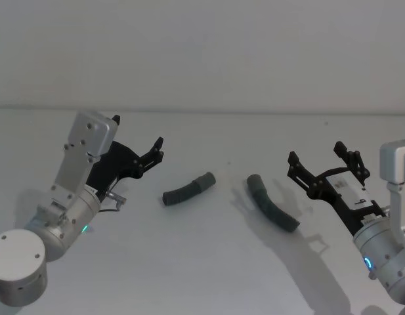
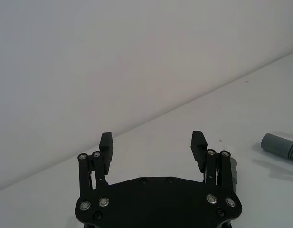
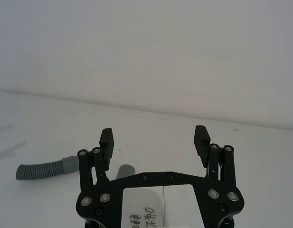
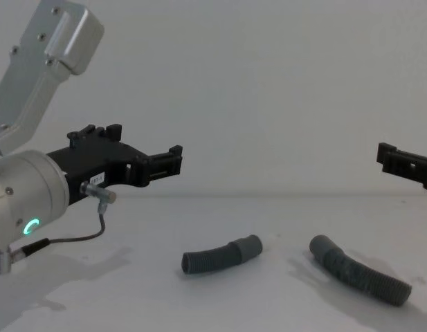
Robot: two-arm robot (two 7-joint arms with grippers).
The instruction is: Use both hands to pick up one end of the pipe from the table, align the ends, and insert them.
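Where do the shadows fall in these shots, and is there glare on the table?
Head view: soft shadows lie on the table beside the short hose and longer hose, a broader one near the right end effector; no glare. Chest view: a green ring light glows on the left wrist. Left wrist view: past the left end effector, a pale shadow edges a hose cuff.

Surface in front of me: a plain white matte table (image 1: 189, 275), flat, running back to a straight far edge with the wall (image 1: 202, 52) rising behind it. Wall is plain off-white, with no markings, and looks the same from my head, chest and both wrist cameras. Light is soft and even; the shadows (image 1: 307, 252) on the tabletop are pale grey with blurred edges, and one small dark speck (image 1: 325, 122) sits near the far edge.
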